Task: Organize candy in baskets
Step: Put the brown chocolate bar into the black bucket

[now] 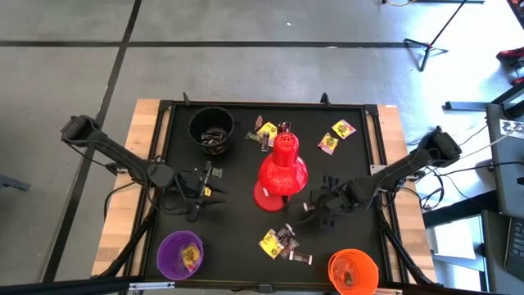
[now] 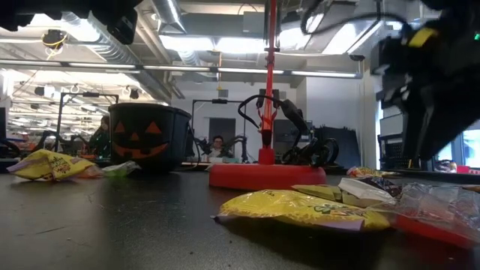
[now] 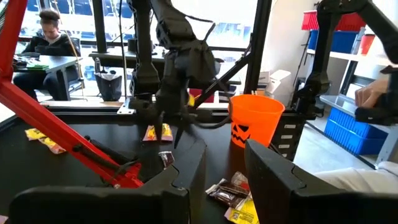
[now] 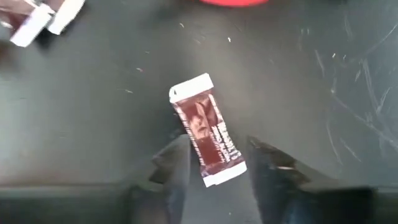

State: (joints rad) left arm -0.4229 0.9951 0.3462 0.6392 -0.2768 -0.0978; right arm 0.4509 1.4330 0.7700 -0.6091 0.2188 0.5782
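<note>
A brown-wrapped candy (image 4: 208,130) lies flat on the black mat. My right gripper (image 4: 217,152) hangs open just above it, pointing steeply down, one finger on either side of the candy's near end without touching it. In the high view this gripper (image 1: 315,209) is right of the red lamp's base. My left gripper (image 1: 211,183) is open and level at mid-left, nothing between its fingers (image 3: 186,174). The baskets stand apart: black (image 1: 211,131) far left, purple (image 1: 180,254) near left, orange (image 1: 353,270) near right. More candy lies in groups (image 1: 266,131), (image 1: 337,135), (image 1: 282,243).
A red desk lamp (image 1: 282,168) stands mid-table between the two arms, its arm slanting across the left wrist view (image 3: 56,130). Yellow candy lies close to the low camera (image 2: 300,210). People sit in the room beyond the table (image 3: 53,37).
</note>
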